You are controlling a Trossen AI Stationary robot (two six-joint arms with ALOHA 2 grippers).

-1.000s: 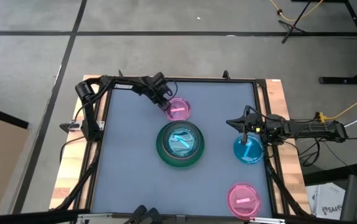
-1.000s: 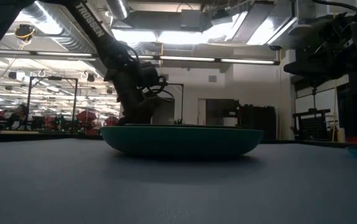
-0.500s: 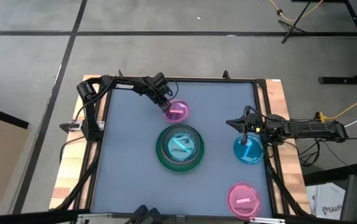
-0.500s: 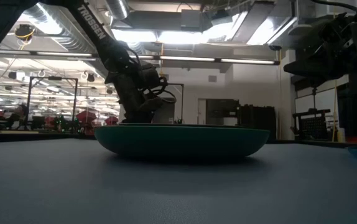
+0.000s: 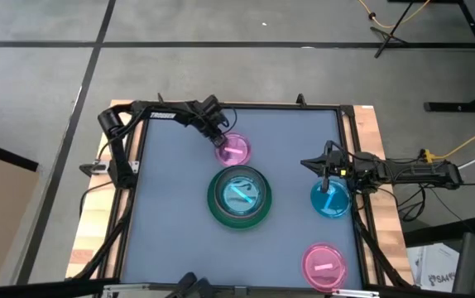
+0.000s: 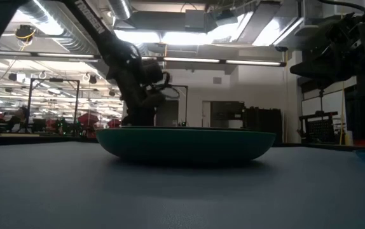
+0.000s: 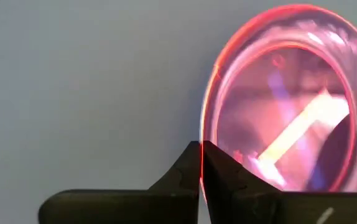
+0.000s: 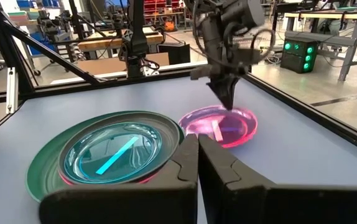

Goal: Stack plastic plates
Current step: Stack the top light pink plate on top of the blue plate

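Note:
My left gripper (image 5: 219, 142) is shut on a translucent magenta plate (image 5: 234, 150) at the table's far middle. Just nearer sits the stack: a large dark green plate (image 5: 239, 196) with a translucent blue plate (image 8: 113, 152) on top and a pink edge (image 8: 148, 177) showing beneath the blue. My right gripper (image 5: 327, 180) is shut and holds nothing. It hovers over a second blue plate (image 5: 331, 200) lying flat at the right edge. Another pink-magenta plate (image 5: 324, 262) lies flat near the right near corner. A dark grey plate sits between the green plate and the blue one. My left gripper pinches the magenta plate's rim (image 7: 202, 127) between its two fingers, on the plate's far-left side. The fingers (image 8: 228, 99) come from above, pointing down. The plate's opposite side (image 8: 213, 140) appears to rest on the table.
The green plate (image 6: 184, 145) fills the middle of the low view and hides what lies behind it. The table's dark frame rail (image 5: 349, 149) and wooden border run along the right side. Bare grey tabletop (image 5: 171, 240) spreads over the left and near-left.
My left gripper, slightly open before, has shut on the magenta plate's rim. The green plate with its load has shifted slightly toward the near edge, and the blue plate on it has settled.

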